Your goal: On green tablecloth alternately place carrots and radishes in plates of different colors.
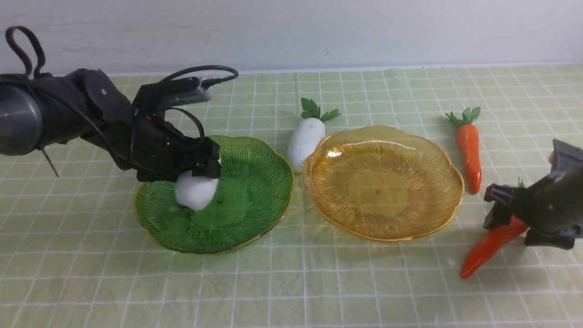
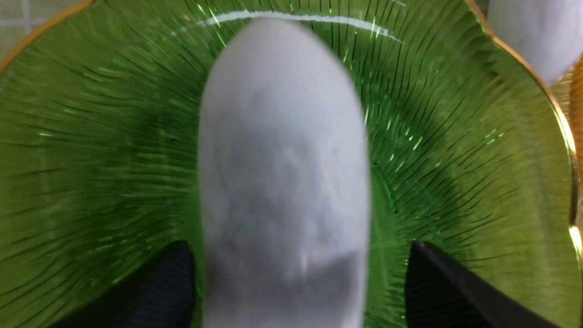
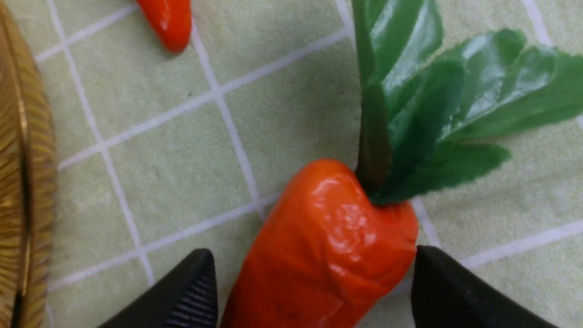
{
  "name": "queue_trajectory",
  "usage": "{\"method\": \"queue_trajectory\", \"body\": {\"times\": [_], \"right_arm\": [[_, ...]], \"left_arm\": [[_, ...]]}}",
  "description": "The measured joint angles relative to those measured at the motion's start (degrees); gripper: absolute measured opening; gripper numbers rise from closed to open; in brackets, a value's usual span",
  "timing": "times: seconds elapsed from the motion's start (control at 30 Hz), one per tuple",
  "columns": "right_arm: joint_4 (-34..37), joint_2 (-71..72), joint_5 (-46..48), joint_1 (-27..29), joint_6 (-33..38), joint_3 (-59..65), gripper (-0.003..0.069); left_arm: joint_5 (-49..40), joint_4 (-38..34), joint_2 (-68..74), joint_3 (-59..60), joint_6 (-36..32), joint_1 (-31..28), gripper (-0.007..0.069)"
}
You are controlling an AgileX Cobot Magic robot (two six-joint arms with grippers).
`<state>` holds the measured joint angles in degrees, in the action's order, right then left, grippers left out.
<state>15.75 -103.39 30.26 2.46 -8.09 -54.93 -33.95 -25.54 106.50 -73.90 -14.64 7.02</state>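
A white radish [image 1: 196, 191] [image 2: 282, 173] lies in the green plate [image 1: 257, 182] [image 2: 455, 136]. My left gripper [image 1: 202, 175] [image 2: 298, 248] hangs over it, open; green shows between the radish and one finger [image 2: 437, 282]. A second radish [image 1: 305, 143] [image 2: 533, 32] lies on the green tablecloth [image 1: 291, 282] between the plates. The amber plate [image 1: 382, 182] [image 3: 18, 159] holds nothing. At the right, my right gripper [image 1: 510, 218] [image 3: 312, 253] is open, its jaws on either side of the thick end of a carrot [image 1: 489, 248] [image 3: 328, 246] lying on the cloth. Another carrot [image 1: 469, 150] [image 3: 168, 20] lies beyond it.
A pale wall [image 1: 319, 32] runs along the far edge of the cloth. The two plates sit side by side, almost touching, and the near carrot's tip points toward the front edge.
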Motion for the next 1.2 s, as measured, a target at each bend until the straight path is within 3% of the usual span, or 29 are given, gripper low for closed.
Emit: {"method": "queue_trajectory", "body": {"times": [0.1, 0.17, 0.27, 0.3, 0.33, 0.4, 0.47, 0.57, 0.7, 0.8, 1.1, 1.2], "right_arm": [[-0.03, -0.47, -0.58, 0.00, 1.18, -0.30, 0.0454], [-1.52, -0.59, -0.44, 0.00, 2.48, -0.64, 0.0314], [-2.66, 0.49, 1.77, 0.00, 2.88, -1.75, 0.0307], [-2.57, 1.99, 3.42, 0.00, 3.19, -2.90, 0.0308], [-2.49, 2.29, 3.59, 0.00, 3.31, -3.09, 0.0308], [0.24, 7.04, 4.55, -1.06, 5.85, -6.63, 0.0308], [2.91, 8.33, 4.72, -2.26, 8.53, -9.03, 0.0308], [8.77, 7.13, 5.41, -5.01, 14.08, -13.63, 0.0308], [14.21, 2.67, 6.71, -7.11, 17.59, -17.85, 0.0308], [16.92, -2.84, 9.52, -7.79, 20.24, -21.78, 0.0308], [22.23, -13.89, 17.99, -7.95, 27.94, -28.05, 0.0335], [22.99, -13.95, 18.10, -7.97, 30.13, -28.15, 0.0435]], "left_arm": [[-1.70, 0.12, 0.40, -1.79, 0.00, 0.00, 0.0616], [-4.23, 0.12, 0.40, -4.58, 0.00, 0.00, 0.0603], [-7.16, 0.12, 0.40, -8.65, 0.05, 0.29, 0.0524], [-9.96, 0.35, 0.52, -12.66, 0.17, 1.05, 0.0391], [-9.96, 0.34, 0.59, -13.15, 0.17, 1.18, 0.0372], [-12.21, 0.54, 1.63, -19.59, 0.23, 3.46, 0.0121], [-12.38, 0.54, 3.23, -24.36, 0.23, 5.45, 0.0041], [-12.32, 0.37, 8.48, -33.52, 0.23, 8.85, 0.0001], [-12.31, 1.05, 15.31, -41.96, 0.23, 11.27, 0.0012], [-12.54, 2.98, 22.06, -48.83, 0.90, 12.71, 0.0073], [-13.23, 8.99, 34.82, -58.13, 2.53, 13.20, 0.0442], [-10.70, 9.56, 36.32, -58.40, 2.48, 13.20, 0.0559]]}}
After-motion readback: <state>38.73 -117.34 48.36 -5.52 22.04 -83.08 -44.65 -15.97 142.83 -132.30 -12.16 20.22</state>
